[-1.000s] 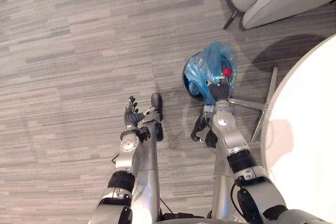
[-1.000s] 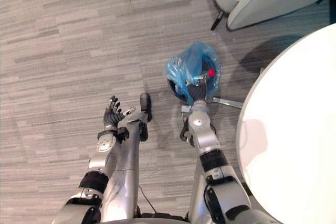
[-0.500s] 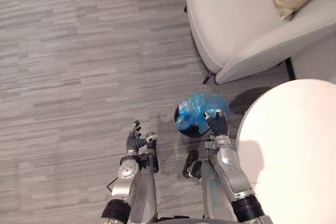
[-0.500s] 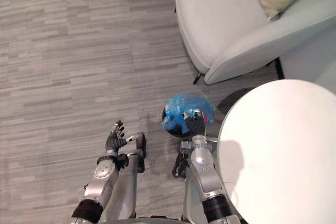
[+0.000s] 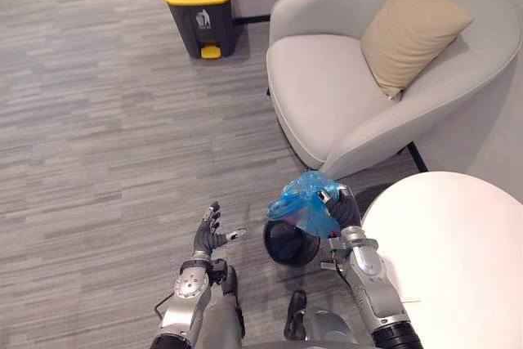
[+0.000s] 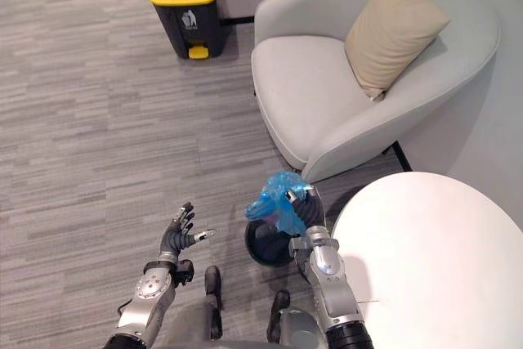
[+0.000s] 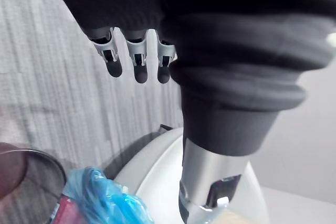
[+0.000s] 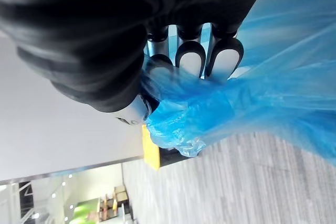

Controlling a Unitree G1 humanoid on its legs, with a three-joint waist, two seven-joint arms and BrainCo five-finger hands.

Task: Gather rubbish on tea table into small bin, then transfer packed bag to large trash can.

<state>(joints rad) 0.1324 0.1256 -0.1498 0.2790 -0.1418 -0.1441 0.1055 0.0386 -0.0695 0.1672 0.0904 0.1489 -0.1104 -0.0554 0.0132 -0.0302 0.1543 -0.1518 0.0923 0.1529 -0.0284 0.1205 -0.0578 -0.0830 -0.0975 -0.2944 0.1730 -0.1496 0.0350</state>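
My right hand (image 5: 341, 212) is shut on the gathered top of a blue plastic bag (image 5: 304, 203), which hangs partly lifted above the small black bin (image 5: 288, 244) on the floor. In the right wrist view my fingers (image 8: 201, 56) curl tightly round the bunched blue plastic (image 8: 220, 106). The large trash can (image 5: 198, 4), dark grey with a yellow lid, stands far off at the back by the wall. My left hand (image 5: 211, 239) hovers open over the floor, left of the small bin, holding nothing. The blue bag (image 7: 100, 200) also shows in the left wrist view beside the bin's rim.
A light grey armchair (image 5: 359, 96) with a beige cushion (image 5: 413, 29) stands behind the small bin. The round white tea table (image 5: 453, 267) fills the lower right. Grey plank floor (image 5: 106, 136) stretches between me and the large trash can.
The camera has tilted up, bringing the armchair and yellow-lidded can into view. My right hand has pulled the blue bag upward out of the small bin. The left hand stays open.
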